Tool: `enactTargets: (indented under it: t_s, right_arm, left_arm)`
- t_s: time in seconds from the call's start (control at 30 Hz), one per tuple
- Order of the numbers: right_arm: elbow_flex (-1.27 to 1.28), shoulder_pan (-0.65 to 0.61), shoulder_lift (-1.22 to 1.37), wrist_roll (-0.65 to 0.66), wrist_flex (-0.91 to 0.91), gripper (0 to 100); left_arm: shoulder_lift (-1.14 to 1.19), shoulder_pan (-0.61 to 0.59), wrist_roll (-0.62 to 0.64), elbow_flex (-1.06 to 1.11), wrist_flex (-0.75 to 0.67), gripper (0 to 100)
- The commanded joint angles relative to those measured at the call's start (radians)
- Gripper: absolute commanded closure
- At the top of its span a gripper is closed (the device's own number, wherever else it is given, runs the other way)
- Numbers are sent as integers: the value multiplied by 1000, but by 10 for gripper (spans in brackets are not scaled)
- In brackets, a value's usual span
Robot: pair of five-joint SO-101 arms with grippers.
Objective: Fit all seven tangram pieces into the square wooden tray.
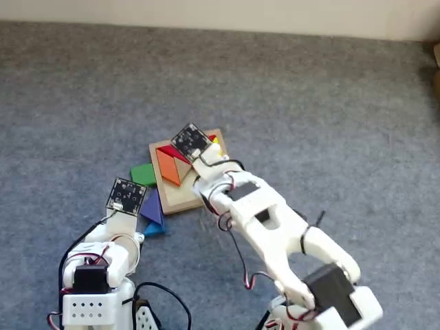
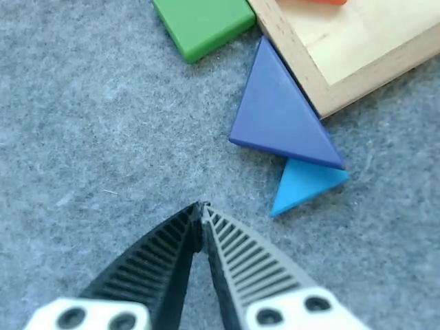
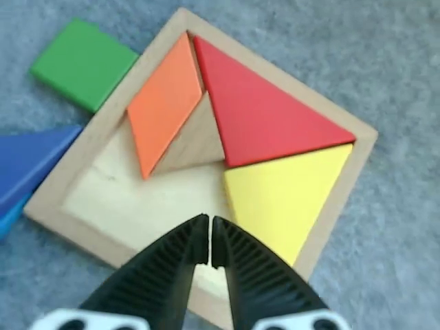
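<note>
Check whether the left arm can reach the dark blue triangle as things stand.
Probably yes: the dark blue triangle lies just ahead of the left end effector, bare carpet between, though one edge abuts the wooden tray.

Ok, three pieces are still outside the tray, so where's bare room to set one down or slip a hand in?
Bare tray floor lies between the orange piece, the yellow triangle and the rim, under the right pincer. The carpet beyond the tray is open. Crowded: one tray edge, where the green square, dark blue triangle and light blue triangle lie.
</note>
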Motion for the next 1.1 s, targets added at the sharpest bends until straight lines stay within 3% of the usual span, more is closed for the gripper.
enactTargets:
  t_s: [0.0,0.1,0.3,0.43,0.7,0.9,1.07]
  right_arm:
    - [19,70,-84,-11,5,970]
    - [19,128,-48,-20,7,907]
    - [-96,154,35,-227,166,670]
    - [-220,142,111,-233,305,662]
    - [-378,68,268,-235,412,662]
    - [-461,58,231,-235,552,662]
    - [-464,54,200,-235,564,662]
  left_arm:
    - [-27,19,-6,19,2,993]
    - [-27,19,-6,19,2,993]
    - [-27,19,-6,19,2,993]
    - [-27,19,-6,19,2,993]
    - [-27,19,-6,19,2,993]
    - [-27,19,-6,19,2,993]
    - [-27,19,-6,19,2,993]
